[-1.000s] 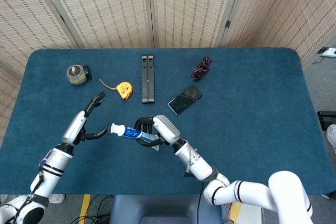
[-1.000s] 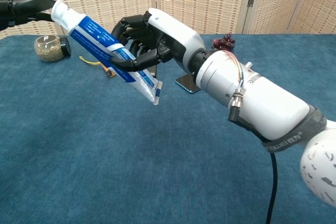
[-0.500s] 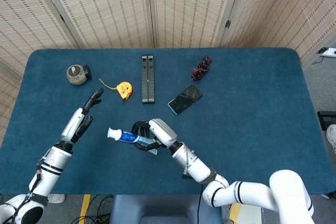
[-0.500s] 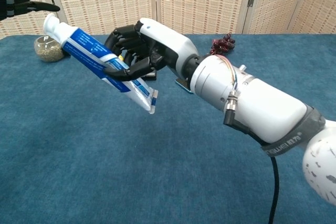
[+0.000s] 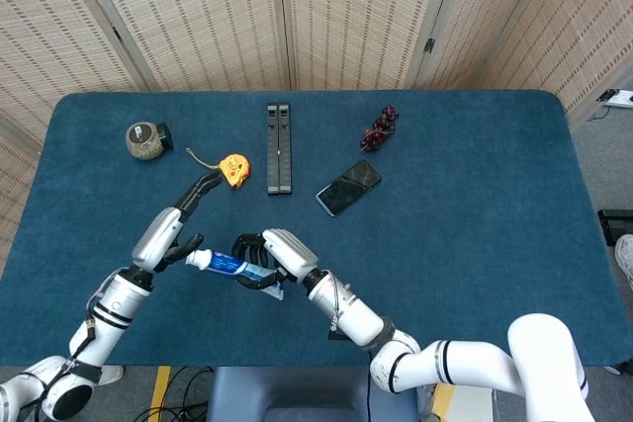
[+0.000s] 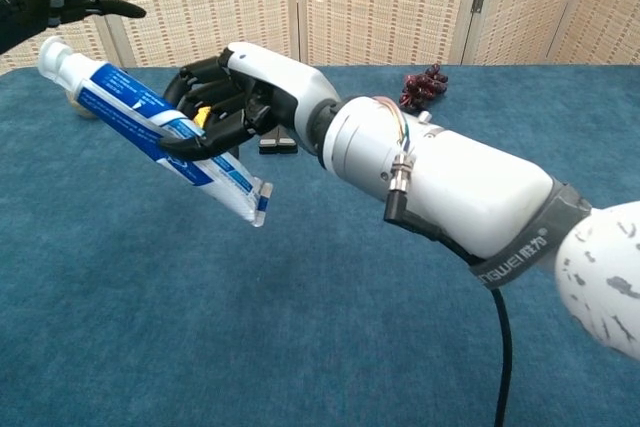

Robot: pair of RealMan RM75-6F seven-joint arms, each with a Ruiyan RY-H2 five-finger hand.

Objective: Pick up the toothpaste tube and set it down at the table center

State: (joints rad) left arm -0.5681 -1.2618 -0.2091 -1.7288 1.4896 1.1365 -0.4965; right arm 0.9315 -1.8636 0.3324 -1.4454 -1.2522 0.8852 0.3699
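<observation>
Right hand (image 5: 265, 252) grips the one toothpaste tube (image 5: 233, 265) above the blue table (image 5: 475, 205), lower left of centre in the head view.

The dark fingers (image 6: 205, 142) wrap around the tube's middle, with both ends sticking out. Its long axis slants in the chest view: white cap at the upper left, flat crimped end lower right. The left hand (image 5: 178, 229), fingers spread and holding nothing, sits just beside the cap. Further up the frame lie one jar (image 5: 144, 139), one yellow tape measure (image 5: 232, 168), one black bar pair (image 5: 279, 147), one phone (image 5: 348, 187) and one dark red cluster (image 5: 380, 128).
</observation>
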